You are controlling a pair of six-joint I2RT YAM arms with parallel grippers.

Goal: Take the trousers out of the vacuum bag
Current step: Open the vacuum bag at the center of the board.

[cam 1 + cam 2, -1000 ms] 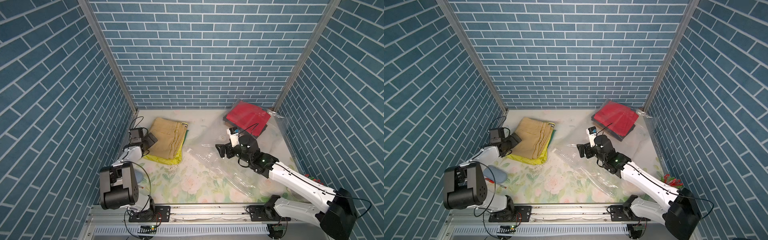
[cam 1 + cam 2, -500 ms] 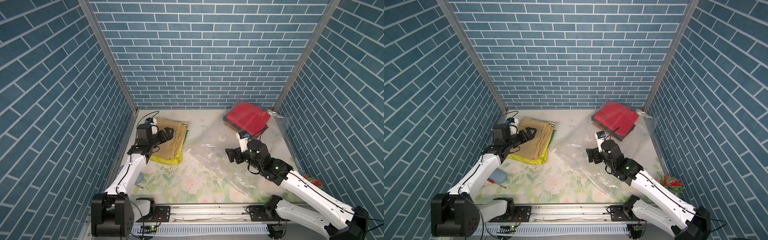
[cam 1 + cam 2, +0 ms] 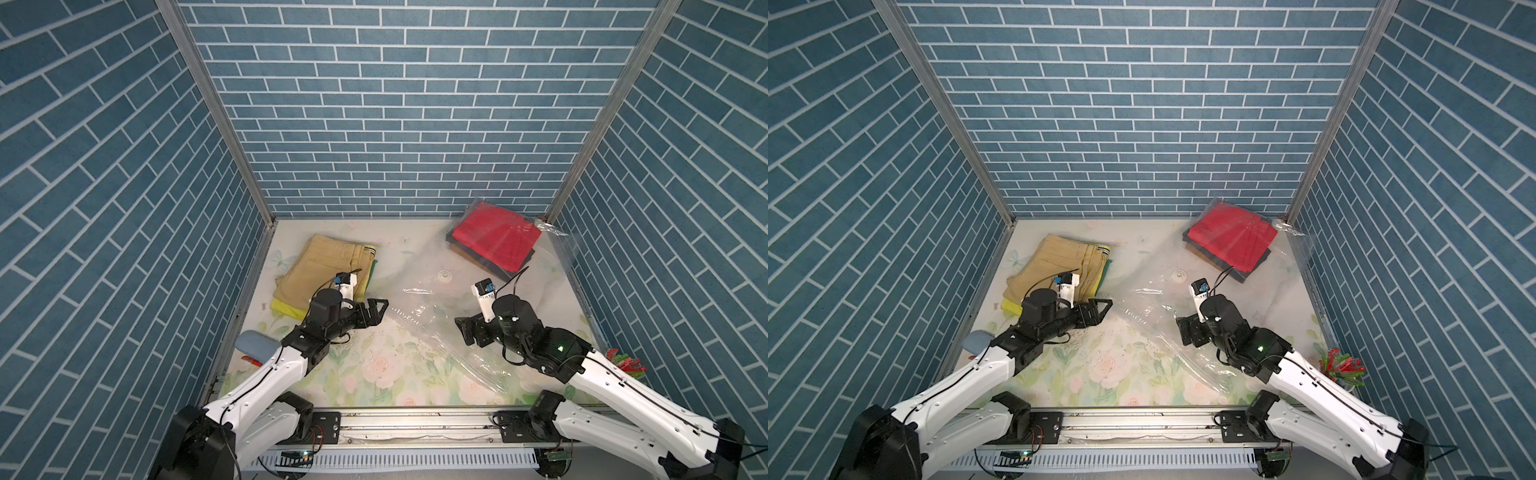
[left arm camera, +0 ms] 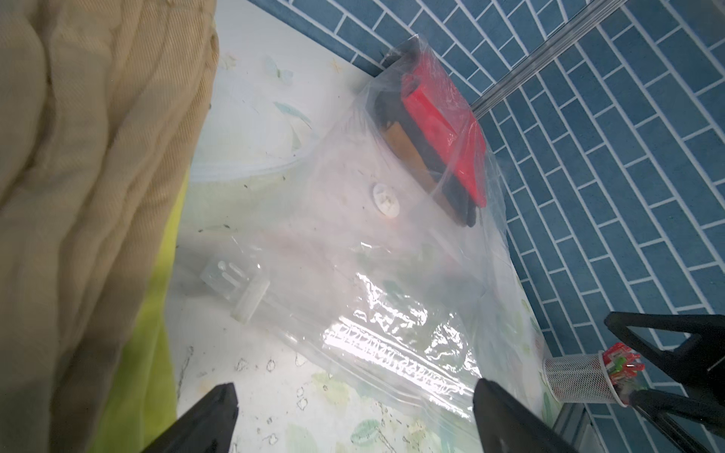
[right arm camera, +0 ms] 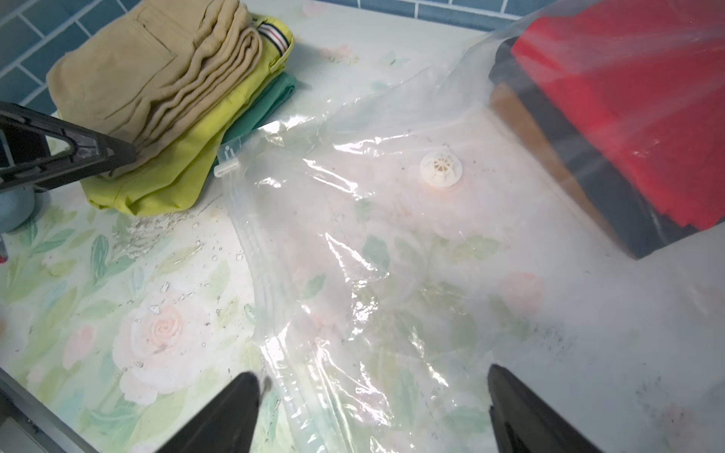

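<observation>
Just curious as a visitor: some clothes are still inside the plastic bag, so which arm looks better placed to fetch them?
Probably the right: its open end effector hovers over the bag, nearer the red trousers.

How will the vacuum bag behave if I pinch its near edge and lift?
The vacuum bag is thin, crinkled film lying slack, so it will probably drape and fold rather than hold shape. Its glossy surface may slip between the pads. The red trousers and darker pairs still weigh down its far end, so that end will likely stay put.
</observation>
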